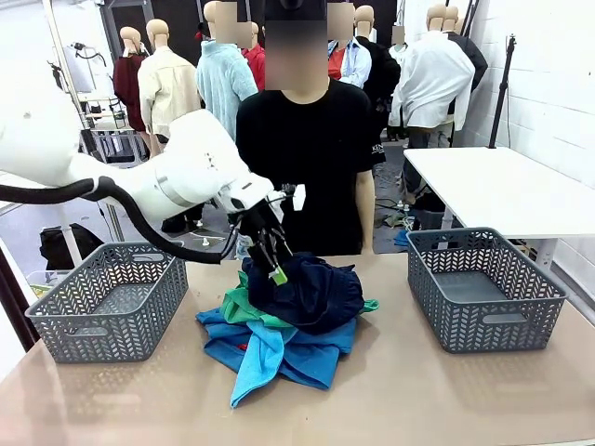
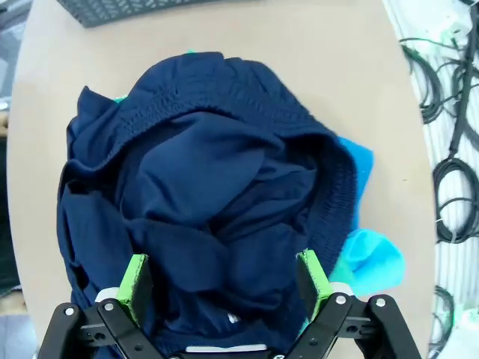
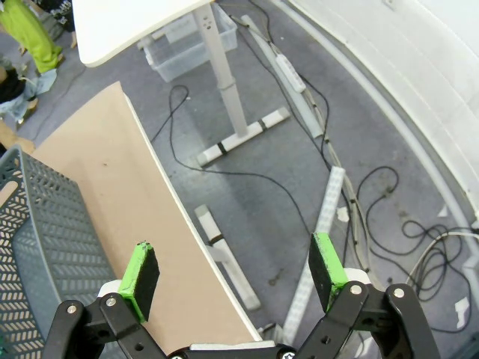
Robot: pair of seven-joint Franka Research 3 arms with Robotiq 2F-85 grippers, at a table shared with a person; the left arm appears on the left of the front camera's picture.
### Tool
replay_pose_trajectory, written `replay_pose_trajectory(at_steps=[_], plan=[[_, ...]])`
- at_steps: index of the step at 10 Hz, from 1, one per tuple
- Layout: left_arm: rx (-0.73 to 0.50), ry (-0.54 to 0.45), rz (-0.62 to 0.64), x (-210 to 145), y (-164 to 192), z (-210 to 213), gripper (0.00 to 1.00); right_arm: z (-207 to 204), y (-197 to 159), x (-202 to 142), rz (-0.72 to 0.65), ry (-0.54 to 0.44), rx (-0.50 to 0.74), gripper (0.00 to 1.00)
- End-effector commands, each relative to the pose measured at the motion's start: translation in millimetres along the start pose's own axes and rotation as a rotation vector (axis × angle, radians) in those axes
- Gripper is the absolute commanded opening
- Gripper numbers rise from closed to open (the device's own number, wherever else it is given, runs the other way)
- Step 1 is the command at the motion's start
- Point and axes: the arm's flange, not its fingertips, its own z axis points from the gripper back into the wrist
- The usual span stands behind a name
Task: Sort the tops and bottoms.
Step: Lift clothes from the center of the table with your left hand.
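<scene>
Our left fingers (image 2: 136,288) hang wide open and empty over the navy bottoms (image 2: 209,187) atop the pile (image 1: 279,346) mid-frame, so next we should drop and pinch them; our right fingers (image 3: 139,278) are open and empty too.

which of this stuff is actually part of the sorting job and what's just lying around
In the job: navy bottoms, green bottoms, turquoise shirt, blue shirt, left basket, right basket, left claw, open above them.

Just lying about: white table behind, floor cables.
</scene>
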Motion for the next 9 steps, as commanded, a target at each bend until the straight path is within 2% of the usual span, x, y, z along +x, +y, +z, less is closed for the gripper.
replay_pose_trajectory(at_steps=[1,3,4,8,9], plan=[[0.041,0.004,-0.048,-13.0,-0.3,-20.4,1.00,1.4,1.2,0.4,0.007,0.005,-0.005,1.00],[0.053,0.005,-0.042,-12.7,-0.5,-30.1,1.00,1.4,1.2,0.4,0.007,0.005,-0.005,1.00],[0.051,0.006,-0.050,-12.8,-1.5,-31.3,0.86,1.4,1.2,0.4,0.007,0.005,-0.005,1.00],[0.004,-0.022,-0.040,-0.7,-5.0,-18.6,0.06,1.4,1.2,0.4,0.007,0.005,-0.005,1.00],[-0.008,-0.015,-0.044,3.1,-7.4,-15.2,0.00,1.4,1.2,0.4,0.007,0.005,-0.005,1.00]])
